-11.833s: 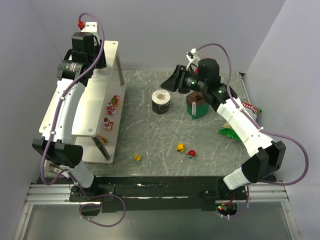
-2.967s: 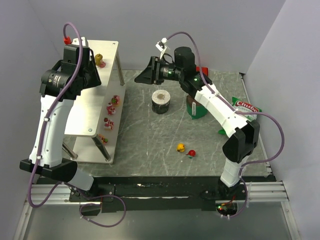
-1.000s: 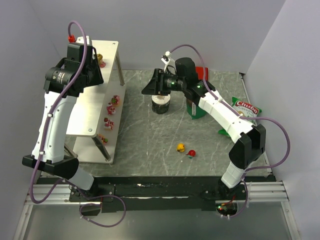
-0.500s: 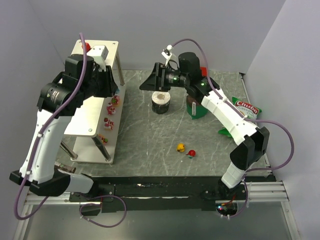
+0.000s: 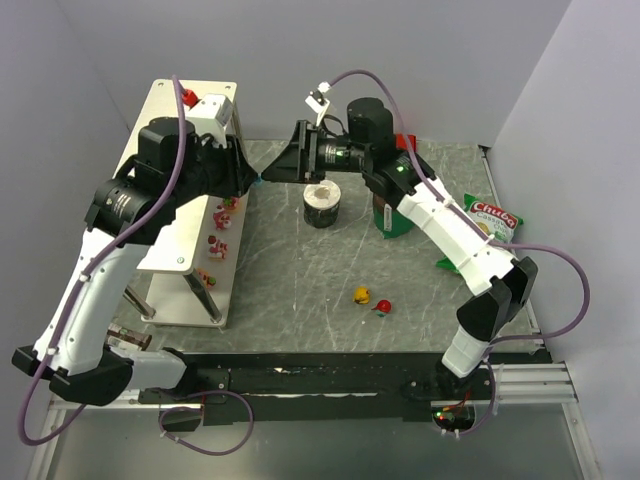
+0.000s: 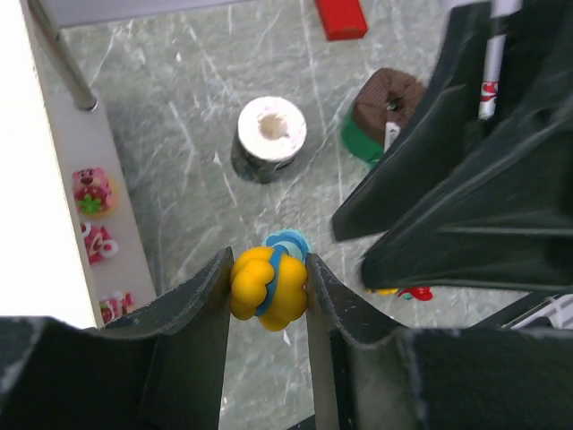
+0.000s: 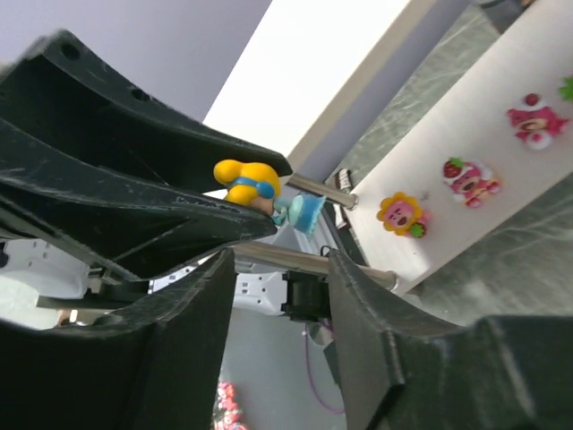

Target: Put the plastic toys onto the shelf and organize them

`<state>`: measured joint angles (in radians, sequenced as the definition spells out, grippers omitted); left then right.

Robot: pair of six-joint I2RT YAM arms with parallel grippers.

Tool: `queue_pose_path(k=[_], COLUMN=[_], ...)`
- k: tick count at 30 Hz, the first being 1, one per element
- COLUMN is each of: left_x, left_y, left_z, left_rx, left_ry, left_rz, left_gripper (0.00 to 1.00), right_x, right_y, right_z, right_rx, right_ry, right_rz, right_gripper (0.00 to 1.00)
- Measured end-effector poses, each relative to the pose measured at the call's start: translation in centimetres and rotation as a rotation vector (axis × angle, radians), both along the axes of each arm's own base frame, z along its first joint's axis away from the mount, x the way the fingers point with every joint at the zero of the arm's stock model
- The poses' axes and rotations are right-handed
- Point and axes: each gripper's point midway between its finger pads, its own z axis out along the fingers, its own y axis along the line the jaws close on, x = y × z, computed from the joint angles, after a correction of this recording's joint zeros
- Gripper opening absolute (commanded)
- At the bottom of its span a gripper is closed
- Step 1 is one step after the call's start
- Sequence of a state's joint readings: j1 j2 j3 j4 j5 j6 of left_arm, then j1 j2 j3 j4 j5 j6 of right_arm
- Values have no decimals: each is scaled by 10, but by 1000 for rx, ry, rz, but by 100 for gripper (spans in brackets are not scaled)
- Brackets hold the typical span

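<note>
Midair, L gripper (image 6: 269, 265) pinches yellow toy (image 6: 266, 292); R gripper (image 7: 279, 262) jaws apart.

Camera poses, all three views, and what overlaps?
Top external: above and behind the bases, looking down on the grey table, white metal shelf and both arms.
Left wrist: on the left arm, looking down past the left claw, shut on a yellow plastic figurine with a blue bow; right claw opposite.
Right wrist: on the right arm, facing the shelf between its open fingers.
Both wrist views share the figurine.

The left arm (image 5: 95, 280) covers much of the shelf (image 5: 162, 102) top from above
</note>
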<state>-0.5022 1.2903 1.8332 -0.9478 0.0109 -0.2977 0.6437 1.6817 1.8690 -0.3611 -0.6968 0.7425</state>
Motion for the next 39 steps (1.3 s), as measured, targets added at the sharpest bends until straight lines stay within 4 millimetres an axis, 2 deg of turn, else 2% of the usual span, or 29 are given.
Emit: queue_pose_path(k=[6, 13, 24, 31, 37, 39], left_x=[-4, -4, -3, -1, -2, -3], left_y=[-4, -4, -3, -1, -1, -2], left_z=[13, 16, 17, 17, 16, 16], left_rx=[-33, -34, -23, -15, -14, -14], left_ry=[-39, -56, -68, -74, -69, -68], left_rz=[-25, -30, -35, -21, -23, -26], left_gripper=[4, 5, 5, 5, 6, 6], right_x=[-5, -1, 3, 6, 13, 18], right_y=[13, 17, 16, 17, 12, 9], right_z=[-6, -17, -15, -11, -9, -6], right_rx=[-17, -42, -40, -3, 34, 43], right_ry=[23, 48, 43, 32, 13, 5], right_rz=[28, 19, -19, -31, -69, -87], right_gripper=[35, 32, 31, 31, 44, 45])
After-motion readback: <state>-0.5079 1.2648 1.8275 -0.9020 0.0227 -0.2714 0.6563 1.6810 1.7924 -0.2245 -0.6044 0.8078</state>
